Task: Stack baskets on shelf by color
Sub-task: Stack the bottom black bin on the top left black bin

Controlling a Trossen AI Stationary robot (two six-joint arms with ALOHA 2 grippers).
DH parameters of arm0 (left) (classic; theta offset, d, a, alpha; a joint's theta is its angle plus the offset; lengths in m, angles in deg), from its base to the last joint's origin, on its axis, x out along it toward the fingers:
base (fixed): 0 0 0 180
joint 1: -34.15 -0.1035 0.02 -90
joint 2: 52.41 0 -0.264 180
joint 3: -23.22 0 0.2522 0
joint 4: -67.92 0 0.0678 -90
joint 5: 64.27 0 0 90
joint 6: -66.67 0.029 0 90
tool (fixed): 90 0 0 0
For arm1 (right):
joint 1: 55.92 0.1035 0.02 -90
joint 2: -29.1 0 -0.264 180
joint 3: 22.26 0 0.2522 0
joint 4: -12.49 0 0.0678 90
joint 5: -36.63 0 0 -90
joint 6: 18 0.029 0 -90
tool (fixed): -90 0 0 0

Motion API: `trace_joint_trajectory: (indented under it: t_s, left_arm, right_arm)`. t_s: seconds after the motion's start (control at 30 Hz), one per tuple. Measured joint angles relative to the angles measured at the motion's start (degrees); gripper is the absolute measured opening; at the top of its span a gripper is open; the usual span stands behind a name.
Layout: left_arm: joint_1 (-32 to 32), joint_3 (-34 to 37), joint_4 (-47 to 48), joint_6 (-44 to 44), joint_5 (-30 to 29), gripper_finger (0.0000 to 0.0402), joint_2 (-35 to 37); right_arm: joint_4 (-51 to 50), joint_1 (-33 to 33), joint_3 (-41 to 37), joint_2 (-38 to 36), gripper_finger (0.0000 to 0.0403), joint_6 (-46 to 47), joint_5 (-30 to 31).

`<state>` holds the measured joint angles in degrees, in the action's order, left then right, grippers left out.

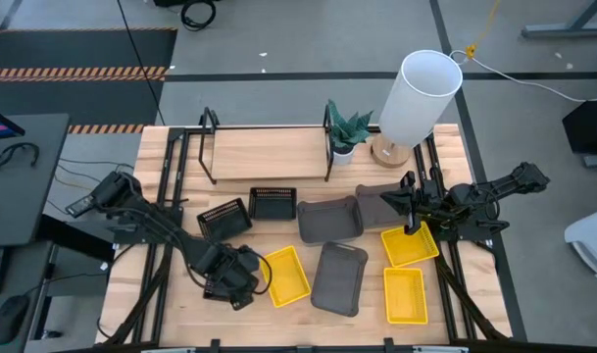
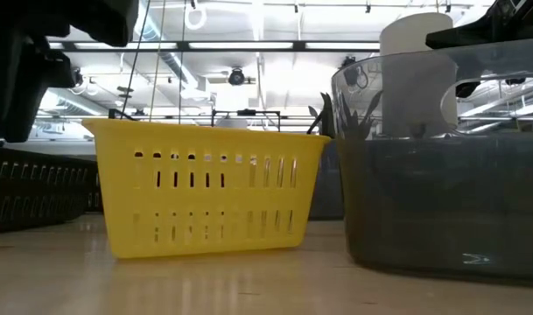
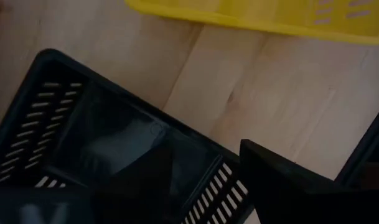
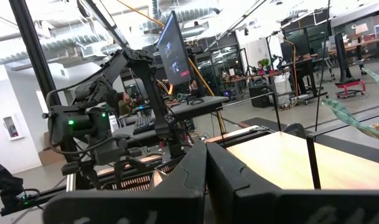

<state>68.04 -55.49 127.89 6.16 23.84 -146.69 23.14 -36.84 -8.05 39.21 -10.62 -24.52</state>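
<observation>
The shelf (image 1: pixel 269 152) stands at the table's far side. Two black baskets (image 1: pixel 224 218) (image 1: pixel 273 203) rest on their bases in front of it. Three dark grey baskets (image 1: pixel 329 218) (image 1: pixel 381 201) (image 1: pixel 339 277) and three yellow ones (image 1: pixel 286 275) (image 1: pixel 410 245) (image 1: pixel 405 294) lie right of them. My left gripper (image 1: pixel 234 281) is open and points down just left of a yellow basket. A black perforated basket (image 3: pixel 114 137) lies under it. My right gripper (image 1: pixel 413 218) is shut and level, between a grey basket and a yellow one. My left gripper comes from above with one finger (image 3: pixel 145 186) above the inside of the black basket and one finger (image 3: pixel 282 180) above the outside. The basket's slotted wall (image 3: pixel 214 190) is below the gap between them. I cannot tell whether they touch it. The basket rests on the table.
A white cylinder lamp (image 1: pixel 421 98) on a wooden base and a small potted plant (image 1: pixel 345 132) stand at the shelf's right end. In the low view the yellow basket (image 2: pixel 209 188) and a grey basket (image 2: pixel 441 175) fill the table's near side.
</observation>
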Motion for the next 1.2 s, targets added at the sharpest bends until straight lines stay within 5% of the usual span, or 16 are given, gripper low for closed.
trace_joint_trajectory:
  t_s: [0.53,1.2]
  left_arm:
    - [-1.12,0.87,-0.63,2.56,-0.92,0.0227,-3.94]
    - [0.9,0.87,2.47,11.93,6.77,0.0082,-4.02]
  right_arm:
    - [0.0,0.01,0.0,0.0,0.0012,0.02,0.02]
    - [0.0,-0.01,0.0,-0.02,0.0012,0.01,0.02]
